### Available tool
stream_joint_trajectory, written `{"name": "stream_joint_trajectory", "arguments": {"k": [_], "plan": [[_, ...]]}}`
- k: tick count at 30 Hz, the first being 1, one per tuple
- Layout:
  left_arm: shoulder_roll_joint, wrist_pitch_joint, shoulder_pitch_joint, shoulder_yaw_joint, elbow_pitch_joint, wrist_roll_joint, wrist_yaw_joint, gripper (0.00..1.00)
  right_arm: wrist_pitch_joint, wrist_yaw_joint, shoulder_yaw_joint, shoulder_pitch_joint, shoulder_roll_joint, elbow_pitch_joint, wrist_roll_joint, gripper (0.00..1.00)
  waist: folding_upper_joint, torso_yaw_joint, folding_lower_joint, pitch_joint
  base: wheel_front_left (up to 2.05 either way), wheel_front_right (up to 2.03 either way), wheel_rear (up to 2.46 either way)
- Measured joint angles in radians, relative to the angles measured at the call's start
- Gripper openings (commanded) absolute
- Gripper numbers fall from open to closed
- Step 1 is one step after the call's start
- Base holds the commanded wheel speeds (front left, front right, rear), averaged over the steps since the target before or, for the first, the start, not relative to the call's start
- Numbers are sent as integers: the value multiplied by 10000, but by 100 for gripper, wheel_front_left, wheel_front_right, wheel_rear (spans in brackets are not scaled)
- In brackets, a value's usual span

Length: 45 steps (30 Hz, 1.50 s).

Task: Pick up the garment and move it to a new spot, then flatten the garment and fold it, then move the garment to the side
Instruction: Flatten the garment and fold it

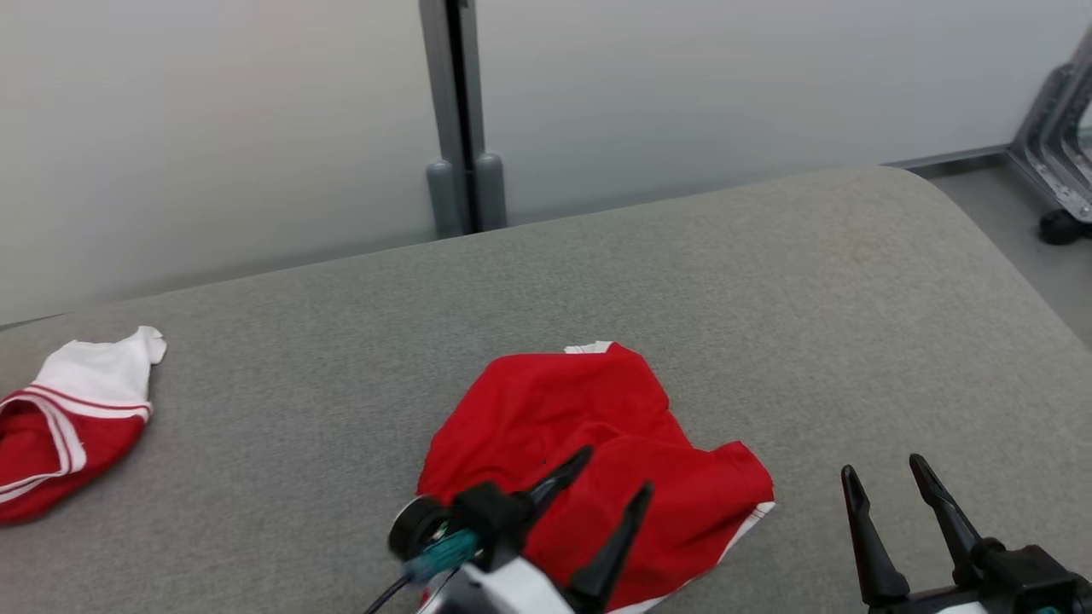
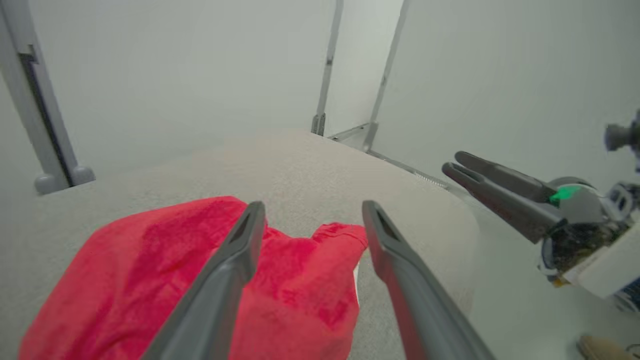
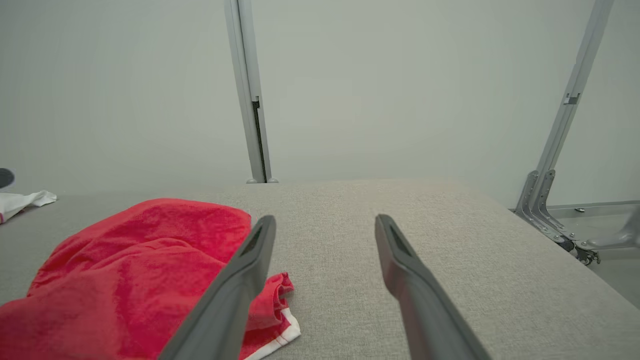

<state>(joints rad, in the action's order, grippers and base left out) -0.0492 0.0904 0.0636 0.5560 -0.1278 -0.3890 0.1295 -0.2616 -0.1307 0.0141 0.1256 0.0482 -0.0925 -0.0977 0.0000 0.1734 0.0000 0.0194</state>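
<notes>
Finding 1, grippers. My left gripper (image 1: 618, 469) stands released, jaws spread wide and empty, over the near part of the red garment (image 1: 554, 409). The fingertips do not touch the cloth. My right gripper (image 1: 881, 465) is likewise released and empty, over bare bench (image 1: 768, 298) just right of the garment.

Finding 2, position. The garment lies crumpled in a loose heap around the middle of the grey bench, toward its near edge. White trim shows at its far tip and along its near right hem. A second red and white garment (image 1: 77, 409) lies at the left end, well apart.

Finding 3, handling. I judge the cloth light, soft and limp. It should sag and bunch when lifted, and a single pinch may drag hidden folds along. The trimmed hem corner at the near right looks the soundest place to take hold, with a matching edge for the left gripper.

Finding 4, markings. No brand, label or writing can be read.
</notes>
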Motion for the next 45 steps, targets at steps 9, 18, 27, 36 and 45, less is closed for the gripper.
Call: {"name": "stream_joint_trajectory", "arguments": {"k": [9, 18, 27, 36, 45], "plan": [[15, -2238, 3335, 2368, -2265, -564, 2, 100, 0, 0, 221, -634, 4, -86, -456, 100, 0, 1782, 0, -765, 0, 0, 0], [25, -2123, 4114, 2830, -4092, -577, -518, 100, 0, 0, 176, -667, 2, -151, -798, 100, 0, 3095, 0, -1504, 0, 0, 0], [10, -1476, 4621, 2692, -5417, -790, -974, 60, 0, 0, 169, -901, 0, -140, -825, 100, 0, 3370, 0, -1863, 0, 0, 0], [10, -1001, 5257, 2725, -6558, -1035, -1124, 100, 0, 0, 249, -978, -2, -174, -813, 100, 0, 3218, 0, -2008, 0, 0, 0], [13, -362, 5506, 3120, -7473, -1200, -1045, 100, 0, 0, 259, -1081, -2, -259, -805, 100, 0, 3266, 0, -2004, 0, 0, 0]]}}
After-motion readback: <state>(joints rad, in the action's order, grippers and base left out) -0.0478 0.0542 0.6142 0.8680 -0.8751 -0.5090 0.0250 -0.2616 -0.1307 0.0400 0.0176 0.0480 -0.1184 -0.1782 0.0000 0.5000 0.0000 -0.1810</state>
